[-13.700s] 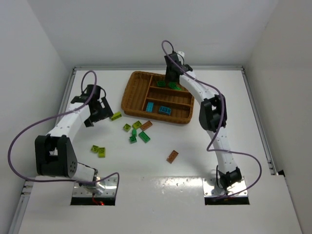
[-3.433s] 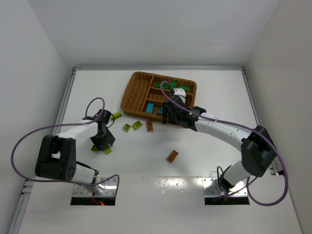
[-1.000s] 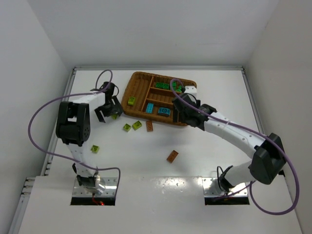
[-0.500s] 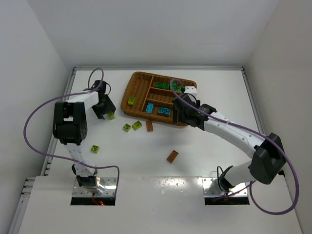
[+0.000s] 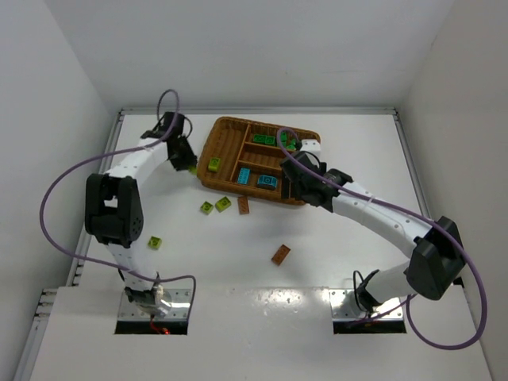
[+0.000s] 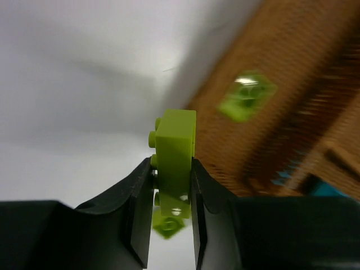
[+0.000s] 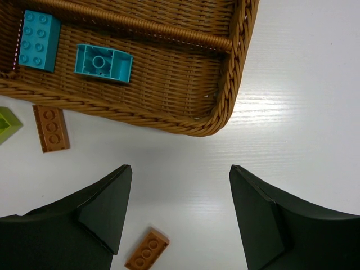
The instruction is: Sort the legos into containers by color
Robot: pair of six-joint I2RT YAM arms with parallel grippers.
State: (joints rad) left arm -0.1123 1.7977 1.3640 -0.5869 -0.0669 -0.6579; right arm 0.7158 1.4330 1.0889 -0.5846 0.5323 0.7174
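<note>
While the left gripper (image 6: 170, 174) was positioned just beside the left rim of the wicker tray (image 5: 226, 121), its fingers were closed on a lime-yellow brick (image 6: 175, 140). The brick was clamped upright between the two pads, with its studs facing left in the wrist view. A second lime-yellow brick (image 5: 214, 164) was located in the tray's long section and appeared blurred in the left wrist view.

The right gripper (image 7: 183, 211) was held above the white table (image 5: 357, 262), near the tray's lower right corner. Its fingers were spread wide and nothing was held between them.

Two blue-teal bricks (image 7: 38, 40) (image 7: 104, 63) were seated in the slot nearest that gripper, one studs up and one hollow side up. Dark green bricks (image 5: 264, 140) were seen in the farthest slot.

One orange-brown brick (image 7: 50, 128) was found on the table just beside the tray's near wall. Another orange-brown brick (image 5: 280, 255) lay well apart from the tray. Three lime-yellow bricks (image 5: 206, 207) (image 5: 223, 203) (image 5: 155, 242) were left on the table.
</note>
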